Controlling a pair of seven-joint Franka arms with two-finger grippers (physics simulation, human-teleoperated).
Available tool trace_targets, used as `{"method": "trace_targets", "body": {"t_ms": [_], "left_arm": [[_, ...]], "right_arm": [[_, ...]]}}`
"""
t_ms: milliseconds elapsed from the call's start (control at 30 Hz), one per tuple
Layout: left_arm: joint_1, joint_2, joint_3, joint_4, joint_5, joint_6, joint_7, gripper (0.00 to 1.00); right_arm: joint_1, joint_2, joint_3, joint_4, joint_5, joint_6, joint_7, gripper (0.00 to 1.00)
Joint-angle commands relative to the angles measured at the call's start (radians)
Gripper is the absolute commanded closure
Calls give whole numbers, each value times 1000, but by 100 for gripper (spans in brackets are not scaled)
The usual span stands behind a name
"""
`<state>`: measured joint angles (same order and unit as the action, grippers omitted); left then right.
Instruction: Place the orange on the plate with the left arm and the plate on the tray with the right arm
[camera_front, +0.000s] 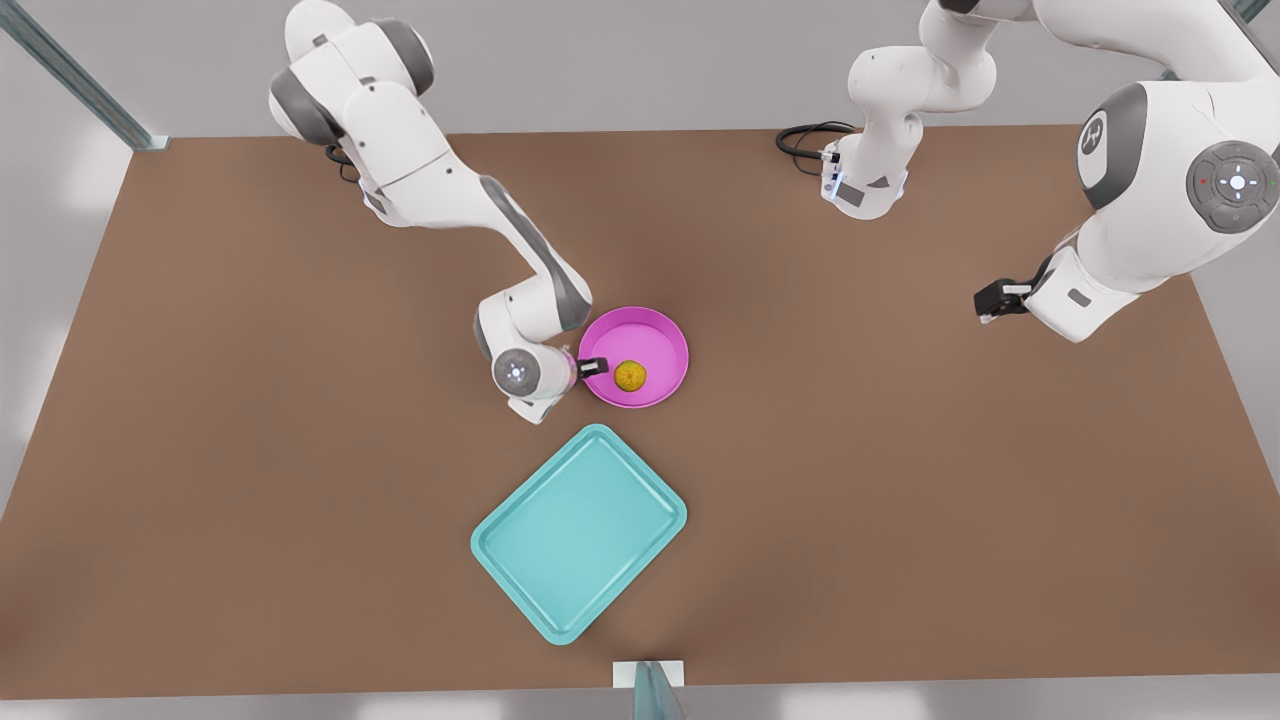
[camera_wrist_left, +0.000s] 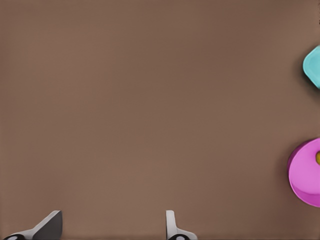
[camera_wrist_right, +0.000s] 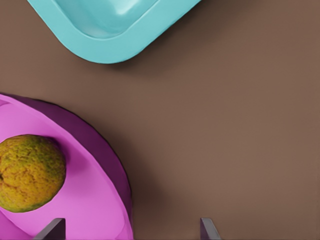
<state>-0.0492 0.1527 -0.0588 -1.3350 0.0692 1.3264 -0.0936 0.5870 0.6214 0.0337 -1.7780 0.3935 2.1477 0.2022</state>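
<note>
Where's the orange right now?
The orange sits inside the pink plate near the table's middle in the front view, just beyond the teal tray, with the right gripper at the plate's rim.

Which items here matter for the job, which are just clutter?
Job:
- small bumpy yellow-orange fruit, already in the dish
- round glossy magenta plate
- flat teal rectangular tray
- right end effector at plate rim, open
- left end effector, waiting, open

Lying about:
- black cable
</note>
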Motion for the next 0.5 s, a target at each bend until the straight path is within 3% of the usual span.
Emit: {"method": "trace_targets", "body": {"t_ms": [0, 167, 233, 367, 467], "left_arm": [[0, -1, -1, 0, -3, -1, 58, 0], [0, -1, 1, 0, -3, -1, 57, 0], [0, -4, 7, 0, -11, -19, 57, 0], [0, -7, 13, 0, -16, -29, 57, 0], [-1, -5, 13, 0, -16, -29, 55, 0]], "right_arm": [[2, 11, 0, 0, 1, 7, -110, 0], [7, 29, 0, 18, 4, 8, -110, 0], [7, 38, 0, 31, 2, 0, -110, 24], [7, 40, 0, 32, 2, -2, -110, 49], [7, 44, 0, 32, 2, -2, -110, 57]]}}
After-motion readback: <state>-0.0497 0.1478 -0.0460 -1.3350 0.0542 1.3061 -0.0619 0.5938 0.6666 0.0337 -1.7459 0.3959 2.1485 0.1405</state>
